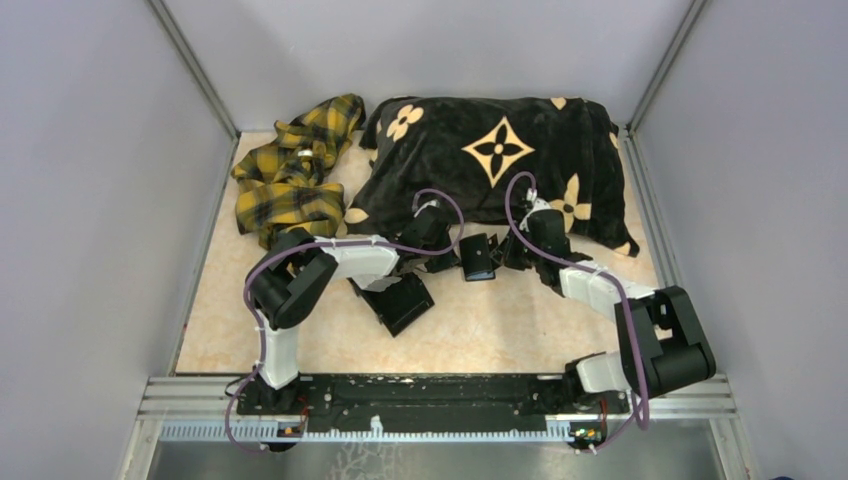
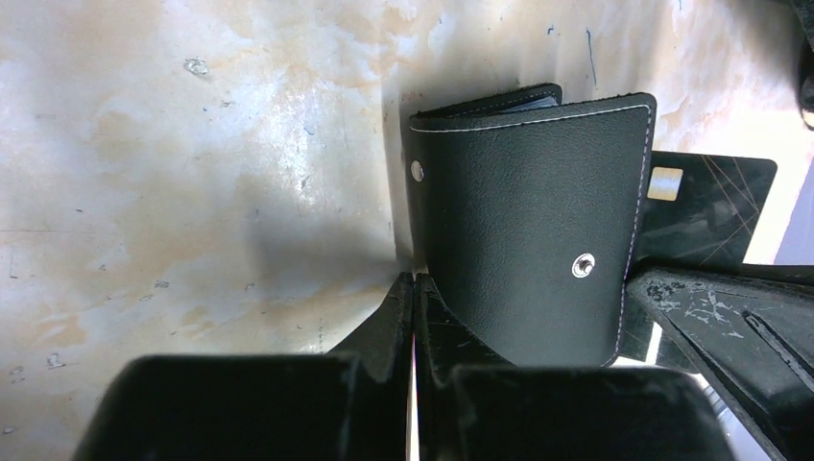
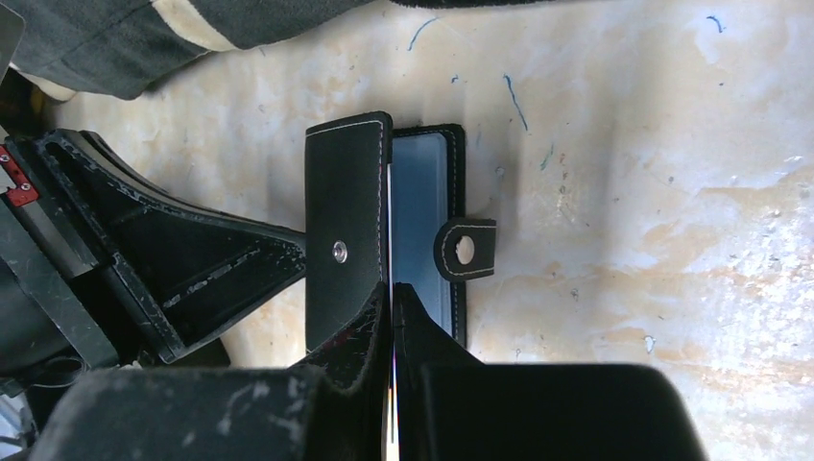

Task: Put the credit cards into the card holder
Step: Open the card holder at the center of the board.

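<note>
Grey walls (image 1: 100, 200) box in a scuffed beige tabletop (image 1: 480, 330). At its centre stands the card holder (image 1: 478, 258), half open. The left pincer (image 2: 413, 283), closed tight, leans on its cover from 9 o'clock, and the right pincer (image 3: 392, 288) clamps a credit card (image 2: 715, 206) at 3.

card holder (image 1: 479, 258) (black) beside blanket (image 1: 450, 170)

Left arm (image 1: 362, 260), right arm (image 1: 592, 284): white links, black joints; purple cable (image 1: 512, 205) along each; left gripper (image 2: 413, 288) scuffed black.
</note>
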You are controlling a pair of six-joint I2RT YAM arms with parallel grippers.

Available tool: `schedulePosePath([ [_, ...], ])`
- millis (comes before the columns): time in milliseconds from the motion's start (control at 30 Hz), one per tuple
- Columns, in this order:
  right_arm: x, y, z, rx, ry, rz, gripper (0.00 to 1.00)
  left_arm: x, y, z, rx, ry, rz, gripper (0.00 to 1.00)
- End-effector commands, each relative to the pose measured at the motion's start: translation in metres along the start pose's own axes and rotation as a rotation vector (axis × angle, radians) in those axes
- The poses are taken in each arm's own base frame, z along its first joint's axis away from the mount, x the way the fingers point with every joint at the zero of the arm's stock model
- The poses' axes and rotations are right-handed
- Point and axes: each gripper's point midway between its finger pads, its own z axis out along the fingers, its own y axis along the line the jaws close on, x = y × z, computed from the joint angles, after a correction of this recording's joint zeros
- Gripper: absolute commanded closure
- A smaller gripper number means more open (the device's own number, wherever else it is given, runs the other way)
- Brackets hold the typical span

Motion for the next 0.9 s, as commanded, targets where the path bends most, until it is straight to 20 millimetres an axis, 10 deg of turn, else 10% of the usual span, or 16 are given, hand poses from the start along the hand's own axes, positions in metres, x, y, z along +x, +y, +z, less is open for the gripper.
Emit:
schedulePosePath([
  [0, -0.013, 0.019, -0.005, -0.093, -0.057, 0.014, 1.00, 0.046, 0.039, 0.011, -0.103, 0.131, 0.053, 0.99],
  [867, -0.007, 0.032, -0.010, -0.183, -0.074, 0.062, 1.00, 0.071, 0.001, 0.024, 0.032, 0.233, 0.133, 0.98],
])
